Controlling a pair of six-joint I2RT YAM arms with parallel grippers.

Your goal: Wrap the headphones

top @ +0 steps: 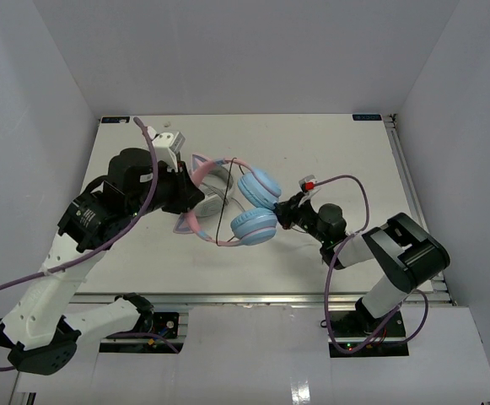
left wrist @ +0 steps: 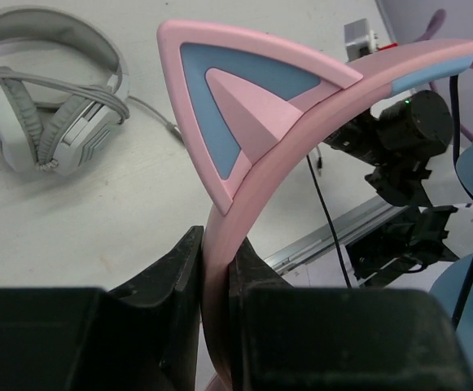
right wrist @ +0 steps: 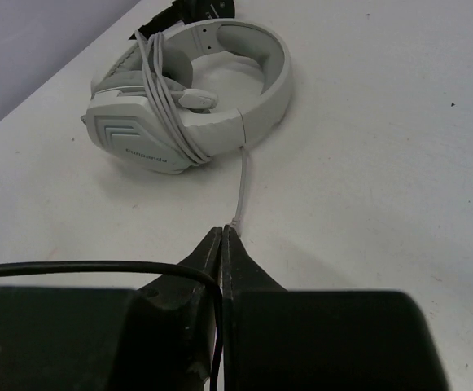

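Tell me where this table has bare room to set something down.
Bare white table lies far right, between the pink cat-eared headphones with light blue cups and the right wall, and near-centre between both arms. Centre-left is crowded: the left pincer holds those headphones over a grey-white headset, the right pincer pinching their thin dark cable.

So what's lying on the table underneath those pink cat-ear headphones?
A grey-white headset, its own cable wound around it, lies on the table. From above, the headphones and the left arm hide most of it; the wrist cameras show it better.
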